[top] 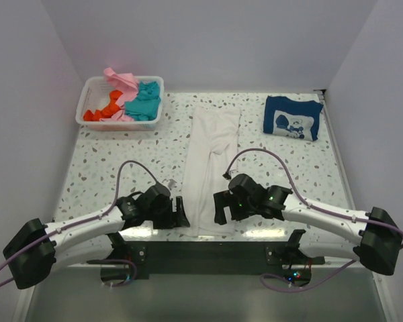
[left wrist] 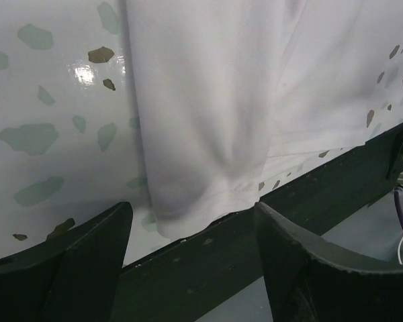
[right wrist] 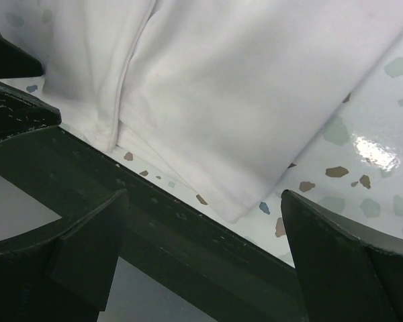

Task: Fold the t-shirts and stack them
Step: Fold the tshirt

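A plain white t-shirt [top: 211, 168] lies folded into a long narrow strip down the middle of the table, its near hem at the table's front edge. My left gripper [top: 182, 213] is open and empty just left of that hem; the hem's corner [left wrist: 188, 215] lies between its fingers. My right gripper [top: 221, 209] is open and empty just right of the hem; the other corner [right wrist: 238, 201] lies between its fingers. A folded navy t-shirt [top: 293, 117] with a white cartoon print lies at the far right. Pink, teal and orange shirts [top: 131, 100] fill a basket.
The white slotted basket [top: 91, 87] stands at the far left corner. The table's dark front edge [left wrist: 208, 261] runs right under both grippers and also shows in the right wrist view [right wrist: 188, 235]. White walls close in the table on three sides.
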